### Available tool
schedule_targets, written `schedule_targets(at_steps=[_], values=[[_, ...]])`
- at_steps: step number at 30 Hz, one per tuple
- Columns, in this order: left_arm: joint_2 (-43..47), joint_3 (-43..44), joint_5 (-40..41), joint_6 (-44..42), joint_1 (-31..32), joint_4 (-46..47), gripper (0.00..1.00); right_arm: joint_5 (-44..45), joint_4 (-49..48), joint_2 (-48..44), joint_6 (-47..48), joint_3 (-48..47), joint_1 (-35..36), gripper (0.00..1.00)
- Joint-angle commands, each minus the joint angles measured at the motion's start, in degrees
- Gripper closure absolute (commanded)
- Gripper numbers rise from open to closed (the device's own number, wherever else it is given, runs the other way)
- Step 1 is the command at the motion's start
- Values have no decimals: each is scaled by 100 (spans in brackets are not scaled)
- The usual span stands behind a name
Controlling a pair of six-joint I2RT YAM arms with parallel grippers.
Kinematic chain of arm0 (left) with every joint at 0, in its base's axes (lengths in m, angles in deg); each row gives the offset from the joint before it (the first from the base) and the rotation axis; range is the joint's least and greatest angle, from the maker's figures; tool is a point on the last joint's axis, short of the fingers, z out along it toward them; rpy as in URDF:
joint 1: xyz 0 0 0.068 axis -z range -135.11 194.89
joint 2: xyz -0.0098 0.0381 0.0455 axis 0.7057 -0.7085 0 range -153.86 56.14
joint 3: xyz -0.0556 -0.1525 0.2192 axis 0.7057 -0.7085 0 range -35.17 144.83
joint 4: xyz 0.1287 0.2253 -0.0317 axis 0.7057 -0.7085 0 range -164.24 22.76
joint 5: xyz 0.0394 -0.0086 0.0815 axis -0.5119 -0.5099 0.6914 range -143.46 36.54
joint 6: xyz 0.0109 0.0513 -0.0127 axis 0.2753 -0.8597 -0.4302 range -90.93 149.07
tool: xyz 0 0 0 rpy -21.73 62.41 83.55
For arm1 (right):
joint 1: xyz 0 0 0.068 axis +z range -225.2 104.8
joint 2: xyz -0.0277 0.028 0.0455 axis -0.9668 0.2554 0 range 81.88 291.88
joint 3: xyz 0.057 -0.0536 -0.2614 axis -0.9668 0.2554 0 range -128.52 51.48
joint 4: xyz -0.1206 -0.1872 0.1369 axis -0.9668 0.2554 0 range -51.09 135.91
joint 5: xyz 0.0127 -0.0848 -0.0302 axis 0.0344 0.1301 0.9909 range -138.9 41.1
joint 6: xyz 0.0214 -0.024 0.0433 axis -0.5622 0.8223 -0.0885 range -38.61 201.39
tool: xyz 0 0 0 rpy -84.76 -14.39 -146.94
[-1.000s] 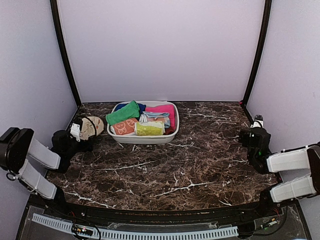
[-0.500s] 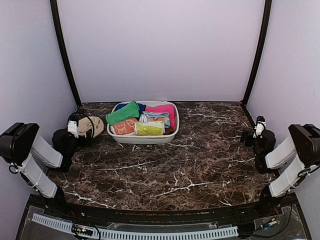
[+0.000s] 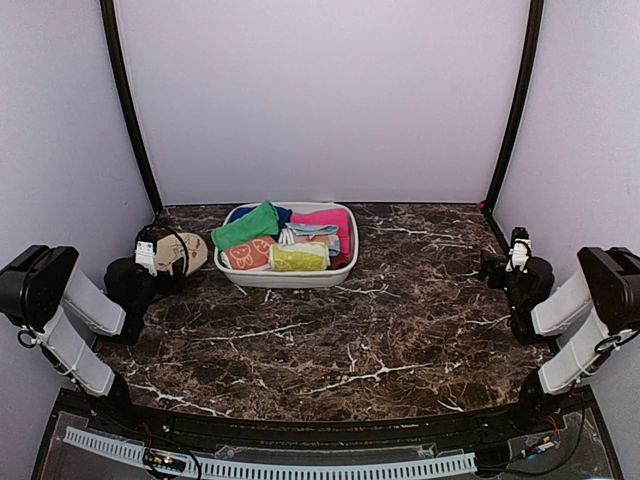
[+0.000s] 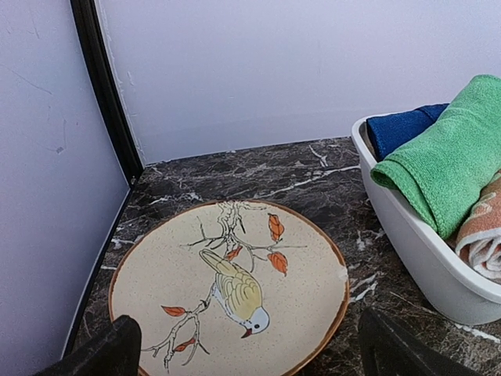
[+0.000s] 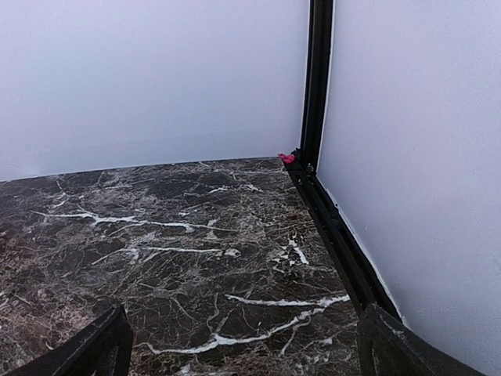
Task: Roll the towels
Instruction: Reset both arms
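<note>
Both towels sit in the white tub (image 3: 285, 282) at the 12 o'clock end of the table (image 3: 350, 340), so that is where I have to go. The green towel (image 3: 245, 226) lies on top at the tub's left end. Its long axis runs from about 8 o'clock to 2 o'clock, and it is propped over a blue cloth (image 4: 403, 129). The yellow towel (image 3: 298, 258) lies along the tub's near wall, long axis 9 to 3 o'clock, just beside the orange cloth (image 3: 248, 254). From above it looks like a roll, though I cannot tell how tight.

My left gripper (image 4: 250, 346) hangs at the bird plate (image 4: 156, 282), jaws spread wide with nothing between them. From there the green towel is near, at roughly 2 o'clock, with the tub wall in between. My right gripper (image 5: 244, 337) is likewise spread wide and empty, close to the right wall and facing bare marble. The tub is at its 9 o'clock, well apart and outside its wrist view.

I judge the left arm the nearer one for the green towel. I would swing toward 2 o'clock, clear the rim, and come down across the towel's short side.
</note>
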Motion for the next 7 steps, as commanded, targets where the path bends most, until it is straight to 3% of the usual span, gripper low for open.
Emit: schedule_targets(at_steps=[1, 7], values=[[42, 36, 46, 64, -20, 136, 1, -69, -254, 4, -37, -83, -30, 0], [43, 31, 50, 69, -15, 136, 1, -71, -260, 4, -38, -77, -31, 0]])
